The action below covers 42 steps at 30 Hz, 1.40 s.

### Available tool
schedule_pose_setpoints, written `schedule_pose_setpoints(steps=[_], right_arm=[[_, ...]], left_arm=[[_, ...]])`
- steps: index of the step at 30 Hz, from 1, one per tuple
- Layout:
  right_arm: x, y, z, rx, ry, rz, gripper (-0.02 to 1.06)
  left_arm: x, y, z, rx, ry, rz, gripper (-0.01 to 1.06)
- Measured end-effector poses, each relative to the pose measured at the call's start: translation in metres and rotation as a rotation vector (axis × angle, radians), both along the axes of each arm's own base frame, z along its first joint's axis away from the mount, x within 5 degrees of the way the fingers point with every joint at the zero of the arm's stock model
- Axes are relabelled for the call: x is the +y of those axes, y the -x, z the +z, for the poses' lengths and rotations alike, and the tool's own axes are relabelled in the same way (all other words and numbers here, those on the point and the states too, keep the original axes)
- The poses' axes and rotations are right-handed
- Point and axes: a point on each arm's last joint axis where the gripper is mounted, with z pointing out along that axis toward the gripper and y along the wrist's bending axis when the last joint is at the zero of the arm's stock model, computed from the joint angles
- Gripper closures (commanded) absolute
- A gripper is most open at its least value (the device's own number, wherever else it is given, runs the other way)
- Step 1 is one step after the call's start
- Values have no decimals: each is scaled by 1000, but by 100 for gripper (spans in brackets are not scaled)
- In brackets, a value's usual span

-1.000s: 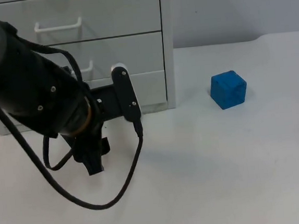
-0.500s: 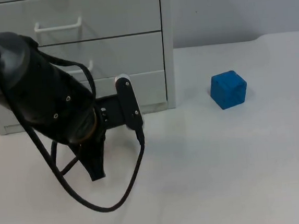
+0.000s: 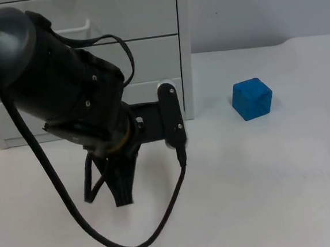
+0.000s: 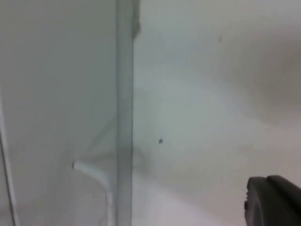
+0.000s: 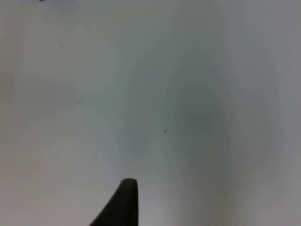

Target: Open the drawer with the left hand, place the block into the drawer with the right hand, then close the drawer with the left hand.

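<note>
Nearby, a matte blue cube-shaped block sits untouched.

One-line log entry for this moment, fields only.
stage: approach | drawer unit: all shut | left gripper: above table before unit, empty | blue block: on table right of unit, untouched | right arm: waiting

drawer unit at table back-left, block to its right, left gripper in front
</note>
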Motion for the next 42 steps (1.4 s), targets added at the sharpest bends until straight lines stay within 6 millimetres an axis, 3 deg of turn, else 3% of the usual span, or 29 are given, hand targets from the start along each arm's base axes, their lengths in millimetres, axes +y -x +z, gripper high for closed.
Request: schedule_pose_setpoints(steps=[5,8,12,13,16,18,28,37,38,40,41,42], right_arm=[[1,0,0,0,-9,-2,0],[1,0,0,0,-9,-2,0],[1,0,0,0,-6,3,0],[1,0,0,0,-6,3,0],[1,0,0,0,-9,-2,0],[1,0,0,0,-9,-2,0],[1,-1,0,-8,-10,-2,0],[1,-1,1,-12,-10,-2,0],[1,-1,1,-12,-10,-2,0],[1,-1,1,-14,-10,-2,0],[1,-1,1,-14,-10,-2,0],[1,-1,1,-14,-10,-2,0]], left_arm=[[3,-2,1,-17,-24,16,104],[4,-4,3,-53,-22,22,97],[6,-10,6,-112,-26,15,64],[8,-13,7,-122,-20,24,64],[19,-21,8,-145,4,79,45],[24,-24,8,-149,9,98,41],[46,-39,5,-130,39,98,49],[55,-46,-19,-110,-25,58,52],[55,-46,-19,-110,-25,58,63],[55,-47,-20,-119,-33,56,67],[55,-49,-18,-132,-41,55,90],[55,-51,-17,-141,-43,57,105]])
